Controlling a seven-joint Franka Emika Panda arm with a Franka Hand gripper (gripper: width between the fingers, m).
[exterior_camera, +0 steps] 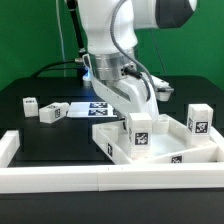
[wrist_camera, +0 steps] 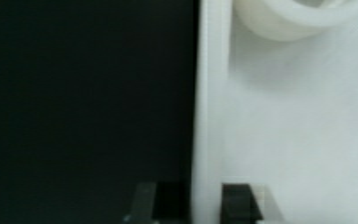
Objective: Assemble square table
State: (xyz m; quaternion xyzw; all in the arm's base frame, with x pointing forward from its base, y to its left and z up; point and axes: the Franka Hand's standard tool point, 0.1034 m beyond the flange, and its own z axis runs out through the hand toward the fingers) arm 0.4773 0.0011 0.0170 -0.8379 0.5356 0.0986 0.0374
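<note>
Wrist view: hand (wrist_camera: 197,200) nearly shut on the square table (wrist_camera: 291,120), pinching the slab's thin white edge between two dark fingers (wrist_camera: 153,203). Holds that edge as a pale strip running straight up the picture from between the fingers. Shows a round corner socket (wrist_camera: 297,20) on the white face to one side of the edge, and the black bench (wrist_camera: 87,110) on the other.

Exterior view: same square table (exterior_camera: 165,145) resting on the bench (exterior_camera: 40,135) toward the exterior view's right, just behind the low white border wall (exterior_camera: 100,178). Meets the hand (exterior_camera: 137,108) at the slab's far side, under the white arm (exterior_camera: 110,40) reaching down from above. Carries a tagged white block (exterior_camera: 140,130) upright near the hand; cannot tell whether it is seated in a socket. Places another tagged leg (exterior_camera: 198,120) at the slab's far corner on the exterior view's right. Leaves two more legs, the first (exterior_camera: 28,104) and the second (exterior_camera: 52,112), loose on the bench at the exterior view's left, well apart from the slab. Sets the marker board (exterior_camera: 88,108) flat between those legs and the arm.
</note>
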